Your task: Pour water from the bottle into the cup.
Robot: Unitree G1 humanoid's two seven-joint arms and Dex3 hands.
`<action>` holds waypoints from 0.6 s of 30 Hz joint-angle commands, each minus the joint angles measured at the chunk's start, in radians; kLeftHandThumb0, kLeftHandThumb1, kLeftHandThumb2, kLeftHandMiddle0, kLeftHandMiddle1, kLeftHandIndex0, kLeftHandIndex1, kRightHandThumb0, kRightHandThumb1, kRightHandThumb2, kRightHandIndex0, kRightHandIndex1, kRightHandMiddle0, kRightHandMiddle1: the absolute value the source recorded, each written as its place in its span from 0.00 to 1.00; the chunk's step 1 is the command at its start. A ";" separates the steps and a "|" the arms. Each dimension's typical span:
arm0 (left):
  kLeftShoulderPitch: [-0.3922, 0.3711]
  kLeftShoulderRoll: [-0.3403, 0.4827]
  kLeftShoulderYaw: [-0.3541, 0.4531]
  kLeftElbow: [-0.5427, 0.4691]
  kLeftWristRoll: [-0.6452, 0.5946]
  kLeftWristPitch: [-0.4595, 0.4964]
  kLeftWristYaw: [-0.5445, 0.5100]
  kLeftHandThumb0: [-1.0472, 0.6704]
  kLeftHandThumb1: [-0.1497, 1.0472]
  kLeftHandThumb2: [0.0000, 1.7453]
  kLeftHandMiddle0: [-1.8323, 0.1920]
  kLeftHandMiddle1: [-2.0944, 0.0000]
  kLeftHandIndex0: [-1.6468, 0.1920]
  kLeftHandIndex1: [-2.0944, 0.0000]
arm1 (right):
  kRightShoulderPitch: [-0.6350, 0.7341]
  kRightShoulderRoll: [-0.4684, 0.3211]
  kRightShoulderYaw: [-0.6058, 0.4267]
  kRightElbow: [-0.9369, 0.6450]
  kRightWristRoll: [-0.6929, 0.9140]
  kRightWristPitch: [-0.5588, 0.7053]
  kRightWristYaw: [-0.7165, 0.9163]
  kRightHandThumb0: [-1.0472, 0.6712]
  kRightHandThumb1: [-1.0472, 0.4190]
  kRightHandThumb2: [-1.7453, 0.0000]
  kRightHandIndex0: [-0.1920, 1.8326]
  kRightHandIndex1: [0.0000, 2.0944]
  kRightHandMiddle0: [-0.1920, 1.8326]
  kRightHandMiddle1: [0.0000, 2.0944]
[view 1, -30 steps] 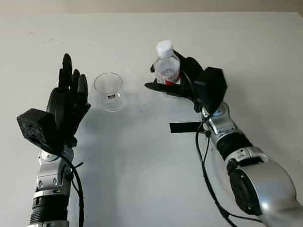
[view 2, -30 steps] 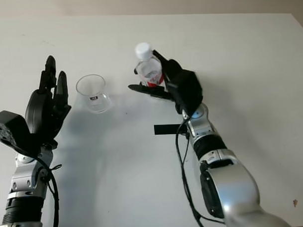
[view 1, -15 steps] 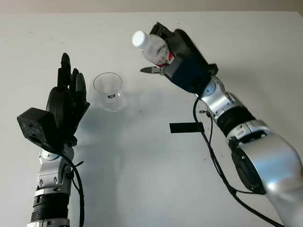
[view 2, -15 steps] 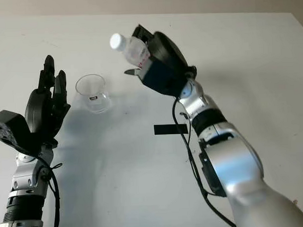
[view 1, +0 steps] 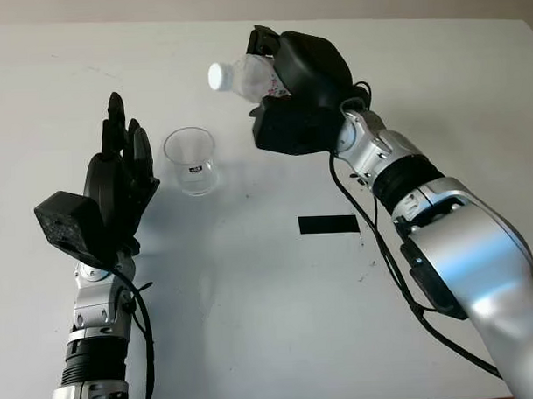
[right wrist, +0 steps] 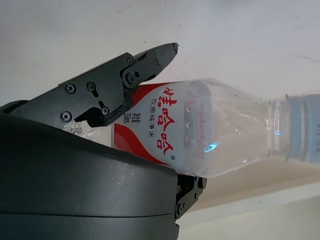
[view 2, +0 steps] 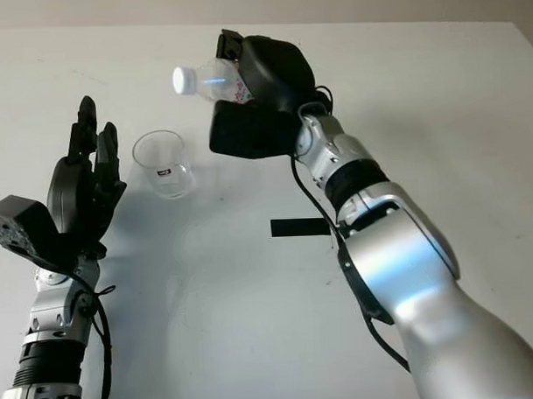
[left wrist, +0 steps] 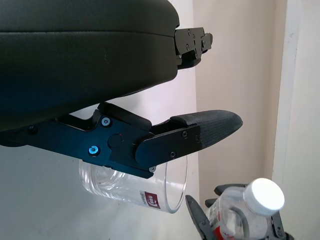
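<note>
— Two arms are up over the white counter [view 1: 253, 322]; which step do you make this?

— The tilt toward pouring, I'd judge. The right hand [view 1: 299, 91] is raised above the counter's far middle, its fingers [right wrist: 120, 80] wrapped around the bottle [view 1: 249, 76] at the red-and-white label. The bottle lies nearly level in the air, neck pointing toward the counter's left edge.

— And the left hand?

— The left hand [view 1: 117, 183] is open, upright near the left edge, just beside the cup [view 1: 191, 160], holding nothing. In the wrist view one finger crosses in front of the cup's wall, but I can't tell whether it touches.

— Where does the cup stand?

— Upright on the counter, left of centre toward the far edge, with nothing visible in it. The bottle's mouth is above it and a little to the right, not yet over the rim.

— Smallest thing: the cap [view 1: 218, 76]?

— White, and apparently on the neck. So I judge no water can leave yet. The next move calls for bringing the mouth over the cup's opening and tipping further. A strip of black tape [view 1: 329, 224] lies near the counter's middle, well clear.
</note>
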State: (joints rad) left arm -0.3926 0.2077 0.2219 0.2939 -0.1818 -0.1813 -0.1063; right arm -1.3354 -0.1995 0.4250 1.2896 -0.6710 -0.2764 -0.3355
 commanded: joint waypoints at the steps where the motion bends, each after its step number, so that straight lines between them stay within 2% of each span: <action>1: -0.008 -0.003 0.001 0.001 0.008 -0.015 0.005 0.22 1.00 0.38 0.93 0.97 0.95 0.97 | -0.046 0.012 0.018 0.001 -0.018 0.006 -0.026 0.51 0.00 0.96 0.55 1.00 0.28 1.00; 11: -0.010 -0.013 -0.005 0.008 0.009 -0.024 0.013 0.21 1.00 0.37 0.93 0.97 0.95 0.97 | -0.061 0.035 0.086 0.008 -0.077 0.003 -0.104 0.52 0.00 0.87 0.53 1.00 0.22 1.00; 18: -0.011 -0.016 -0.005 0.016 0.008 -0.031 0.011 0.21 1.00 0.36 0.93 0.97 0.95 0.97 | -0.065 0.029 0.145 0.004 -0.138 -0.009 -0.192 0.51 0.00 0.88 0.56 1.00 0.21 1.00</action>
State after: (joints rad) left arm -0.3961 0.1951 0.2176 0.3063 -0.1792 -0.2003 -0.0953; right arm -1.3483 -0.1691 0.5607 1.2984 -0.7992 -0.2748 -0.5034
